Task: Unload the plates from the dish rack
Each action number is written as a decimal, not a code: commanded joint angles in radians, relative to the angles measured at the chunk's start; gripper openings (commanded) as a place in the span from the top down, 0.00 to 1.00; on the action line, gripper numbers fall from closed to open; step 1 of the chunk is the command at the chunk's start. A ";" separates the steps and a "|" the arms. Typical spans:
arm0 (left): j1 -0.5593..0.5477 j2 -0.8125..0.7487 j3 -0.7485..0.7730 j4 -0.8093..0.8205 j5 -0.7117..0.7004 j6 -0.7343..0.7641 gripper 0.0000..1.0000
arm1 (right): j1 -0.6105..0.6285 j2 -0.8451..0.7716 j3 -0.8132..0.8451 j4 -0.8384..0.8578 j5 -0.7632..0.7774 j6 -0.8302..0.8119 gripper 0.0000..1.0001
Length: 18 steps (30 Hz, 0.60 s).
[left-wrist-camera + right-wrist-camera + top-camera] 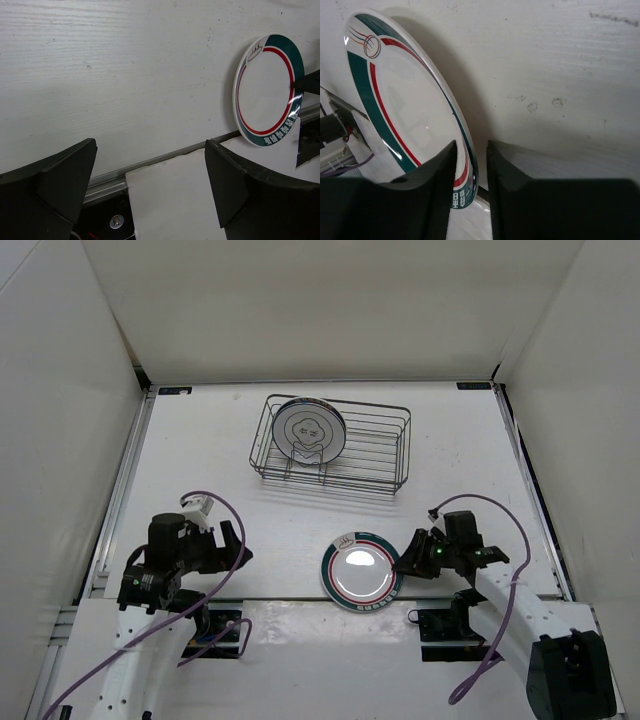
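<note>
Top external: one racked plate (309, 429), one teal-banded plate (360, 573); left tool (233, 546) wide, empty; right tool (404, 564): grip unclear.

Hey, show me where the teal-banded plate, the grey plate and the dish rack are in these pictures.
teal-banded plate (360, 572), top view, its white centre.
grey plate (310, 428), top view, middle of its face.
dish rack (375, 450), top view, bare wire floor on its right half.
</note>
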 commanded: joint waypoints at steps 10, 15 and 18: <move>0.008 -0.017 -0.006 0.014 -0.010 -0.003 0.00 | 0.002 0.143 0.045 0.187 0.051 0.038 1.00; 0.006 0.024 -0.002 0.010 0.016 0.007 0.00 | 0.002 0.270 0.101 0.251 0.076 0.039 0.99; 0.006 0.023 0.000 0.013 0.019 0.003 0.00 | 0.000 0.304 0.130 0.251 0.073 0.032 0.60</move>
